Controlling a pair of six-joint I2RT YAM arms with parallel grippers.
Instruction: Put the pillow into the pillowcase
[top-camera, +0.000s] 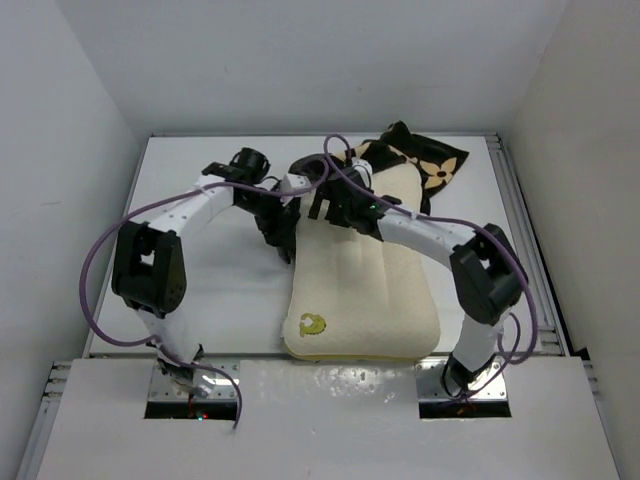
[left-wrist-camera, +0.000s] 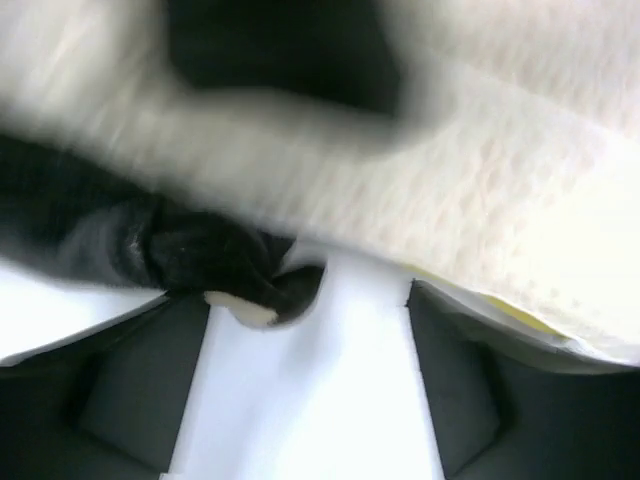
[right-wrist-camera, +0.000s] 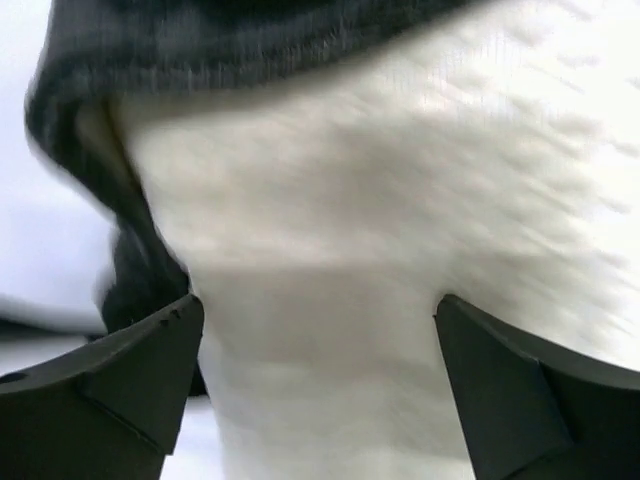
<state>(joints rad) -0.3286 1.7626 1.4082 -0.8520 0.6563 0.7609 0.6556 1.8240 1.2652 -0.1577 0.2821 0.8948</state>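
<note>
The cream pillow lies lengthwise on the table, its gold emblem at the near left corner. Its far end sits inside the black flowered pillowcase, which is bunched at the back. My left gripper hovers at the pillow's left edge. In the left wrist view it is open over bare table, with a fold of pillowcase just ahead and the pillow to the right. My right gripper is open over the pillow's far part. In the right wrist view the gripper straddles the pillow below the pillowcase hem.
The white table is walled in by white panels on three sides. A metal rail runs along the right edge. Purple cables loop beside both arms.
</note>
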